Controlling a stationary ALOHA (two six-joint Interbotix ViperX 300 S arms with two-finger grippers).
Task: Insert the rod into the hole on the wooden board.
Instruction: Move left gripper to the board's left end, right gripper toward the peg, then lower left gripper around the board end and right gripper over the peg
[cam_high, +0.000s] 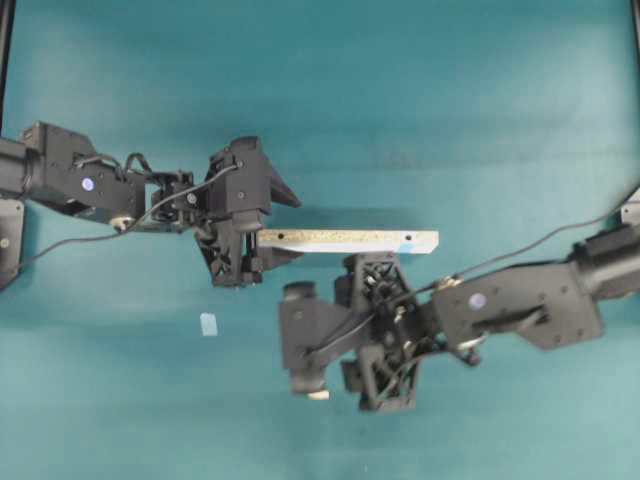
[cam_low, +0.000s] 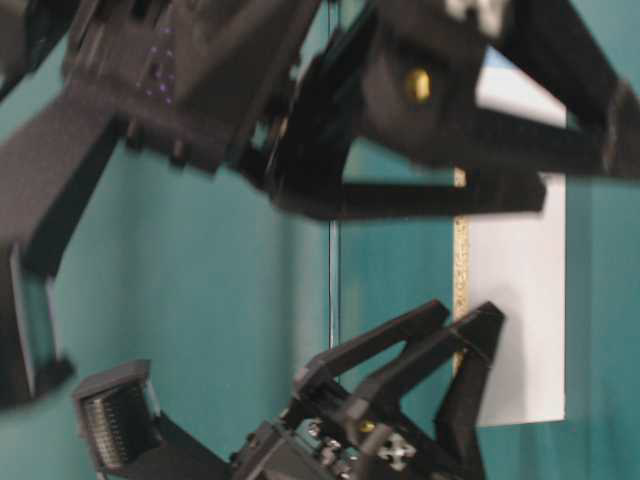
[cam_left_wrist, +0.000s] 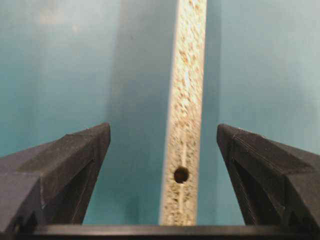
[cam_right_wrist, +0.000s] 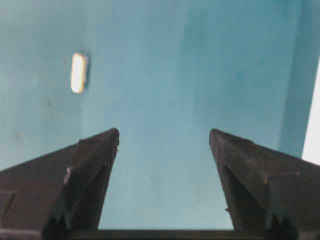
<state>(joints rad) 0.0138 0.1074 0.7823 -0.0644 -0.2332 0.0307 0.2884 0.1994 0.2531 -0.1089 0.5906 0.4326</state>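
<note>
Clearly nothing is secured yet, and most of the risk comes from that. The tiny, stubby cream wooden rod (cam_right_wrist: 79, 72) lies loose on the teal table surface (cam_right_wrist: 165, 60). In the right wrist view it sits ahead of the right gripper (cam_right_wrist: 164, 132) and off to its left, well apart from both fingertips. The jaws are spread wide and hold nothing. Since the rod is not between the jaws, the gripper would have to shift across before closing. A round dowel this small would likely roll away if one finger touched it first. A grip far off its middle could also leave it tilted, and then it would jam at the hole.

The long, narrow particleboard strip (cam_high: 345, 240) seems to stand on its thin side, its speckled edge facing up. The left gripper (cam_left_wrist: 163, 132) straddles one end of it with its jaws wide apart. There is a clear gap on both sides, so it grips nothing. If one finger meets the board before the other, the strip could be pushed over or slid.

The end between those jaws carries the plain dark hole (cam_left_wrist: 181, 174). The target hole with the light-blue mark (cam_high: 405, 245) sits near the opposite end, close to the right arm. Aiming for the wrong hole is a real danger. Holding only the far end could also let the board pivot when the rod is pressed in.
</note>
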